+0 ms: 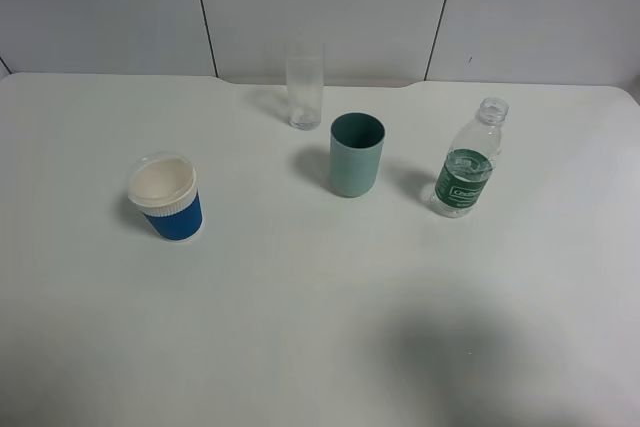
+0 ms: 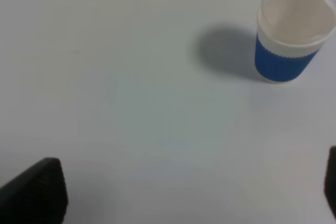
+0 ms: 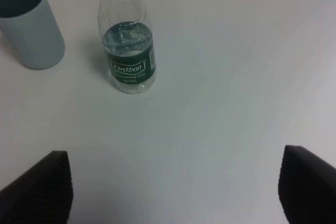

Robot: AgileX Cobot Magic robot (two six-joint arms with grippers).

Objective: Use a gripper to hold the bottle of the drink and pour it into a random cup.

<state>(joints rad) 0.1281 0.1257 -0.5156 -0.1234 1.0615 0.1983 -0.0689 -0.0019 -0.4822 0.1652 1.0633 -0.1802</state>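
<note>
The bottle of the drink (image 1: 465, 162) stands upright and uncapped on the white table, right of centre. It is clear with a dark green label. The teal-green cup (image 1: 356, 154) stands upright and open-topped to its left, apart from it. Neither gripper shows in the exterior high view. In the right wrist view my right gripper (image 3: 173, 187) is open and empty, its black fingertips (image 3: 37, 187) wide apart, well short of the bottle (image 3: 128, 45) and the cup (image 3: 29, 24). In the left wrist view my left gripper (image 2: 181, 192) is open and empty over bare table.
A blue cup with a white rim (image 1: 166, 197) stands at the left and also shows in the left wrist view (image 2: 291, 30). A tall clear glass (image 1: 305, 85) stands behind the teal cup near the back edge. A white panelled wall (image 1: 320, 7) runs behind the table.
</note>
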